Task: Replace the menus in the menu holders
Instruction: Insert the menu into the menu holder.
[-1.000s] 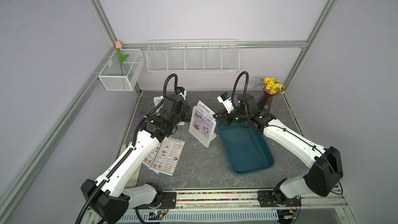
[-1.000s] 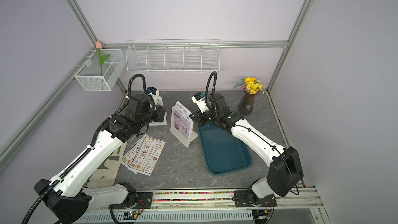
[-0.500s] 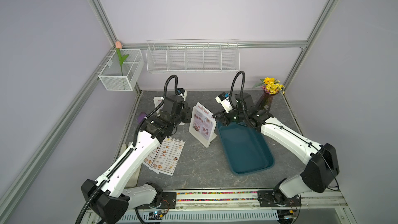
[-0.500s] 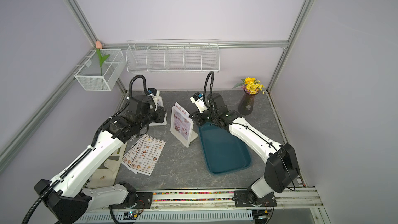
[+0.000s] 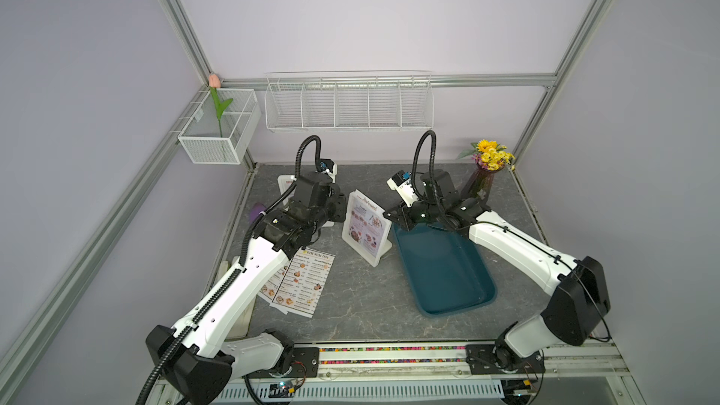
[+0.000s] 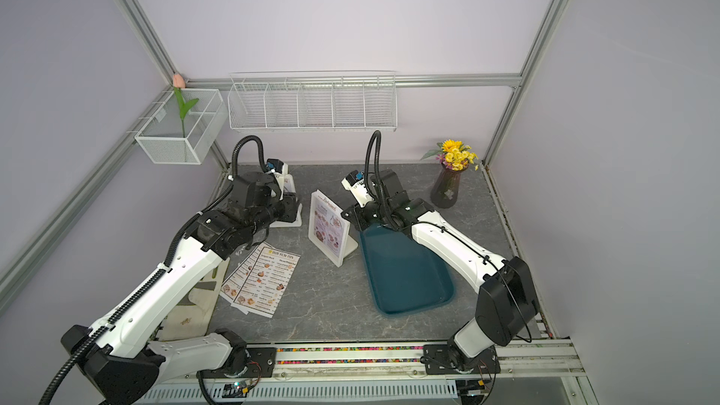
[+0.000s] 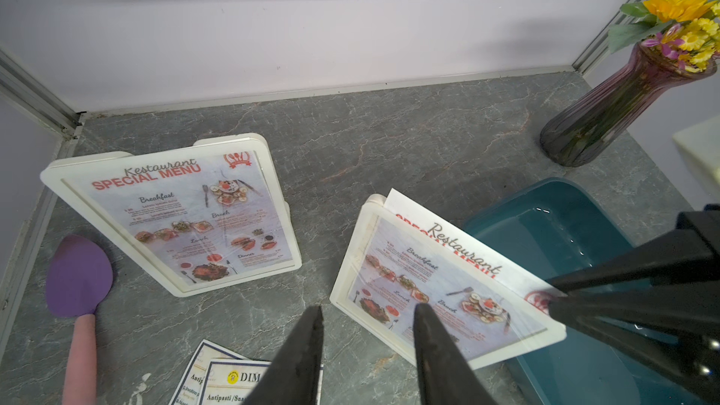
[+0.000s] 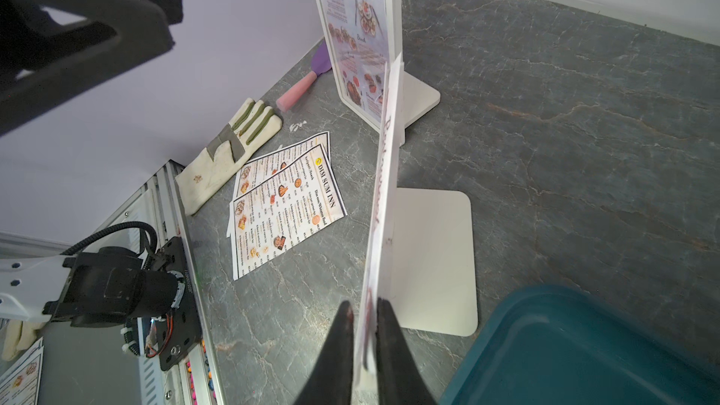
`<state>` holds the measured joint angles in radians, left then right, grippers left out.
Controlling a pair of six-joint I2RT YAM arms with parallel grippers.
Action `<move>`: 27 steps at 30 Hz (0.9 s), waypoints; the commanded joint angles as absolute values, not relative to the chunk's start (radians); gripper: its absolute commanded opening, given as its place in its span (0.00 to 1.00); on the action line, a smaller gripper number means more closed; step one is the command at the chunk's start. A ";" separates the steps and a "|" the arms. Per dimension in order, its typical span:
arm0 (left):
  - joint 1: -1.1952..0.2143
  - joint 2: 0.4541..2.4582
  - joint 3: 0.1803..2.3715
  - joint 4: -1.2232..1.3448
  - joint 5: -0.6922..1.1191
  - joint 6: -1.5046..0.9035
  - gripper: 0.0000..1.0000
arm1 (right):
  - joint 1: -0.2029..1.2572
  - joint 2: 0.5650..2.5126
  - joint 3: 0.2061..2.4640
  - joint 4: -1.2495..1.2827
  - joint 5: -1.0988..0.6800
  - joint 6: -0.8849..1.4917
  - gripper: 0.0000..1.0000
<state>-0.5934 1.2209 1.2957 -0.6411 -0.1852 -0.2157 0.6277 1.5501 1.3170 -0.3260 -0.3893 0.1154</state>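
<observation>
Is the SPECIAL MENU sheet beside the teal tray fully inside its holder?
Partly out: the sheet sticks past the holder's edge, pinched by the right gripper.

A robotics lab test cell: aluminium framing [image 5: 175, 17], blank lilac walls [image 5: 370, 13], a mounting rail [image 5: 389, 360] edging a staged marble-look counter [image 5: 362, 298].

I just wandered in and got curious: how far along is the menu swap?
Nearly done. Done: the two old DIM SUM INN menus are out on the table; the far holder holds its new SPECIAL MENU fully. In hand: the right gripper pinches a corner of the sheet sticking partway out of the near holder; the left gripper hangs open nearby. Left: push that sheet the rest of the way into the near holder, then let go.
</observation>
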 commanded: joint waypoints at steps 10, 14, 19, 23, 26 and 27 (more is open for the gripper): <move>-0.586 1.209 1.290 -0.627 -0.184 -0.225 0.41 | 0.617 1.539 1.344 -0.337 -0.402 0.115 0.09; -0.587 1.210 1.290 -0.627 -0.185 -0.224 0.41 | 0.617 1.541 1.345 -0.337 -0.420 0.114 0.07; -0.586 1.212 1.290 -0.626 -0.185 -0.223 0.41 | 0.618 1.548 1.347 -0.342 -0.438 0.116 0.07; -0.586 1.211 1.291 -0.626 -0.187 -0.223 0.41 | 0.620 1.552 1.348 -0.346 -0.449 0.116 0.07; -0.586 1.212 1.293 -0.627 -0.186 -0.223 0.41 | 0.620 1.557 1.350 -0.353 -0.453 0.115 0.07; -0.587 1.212 1.293 -0.628 -0.187 -0.224 0.41 | 0.621 1.559 1.351 -0.357 -0.454 0.114 0.07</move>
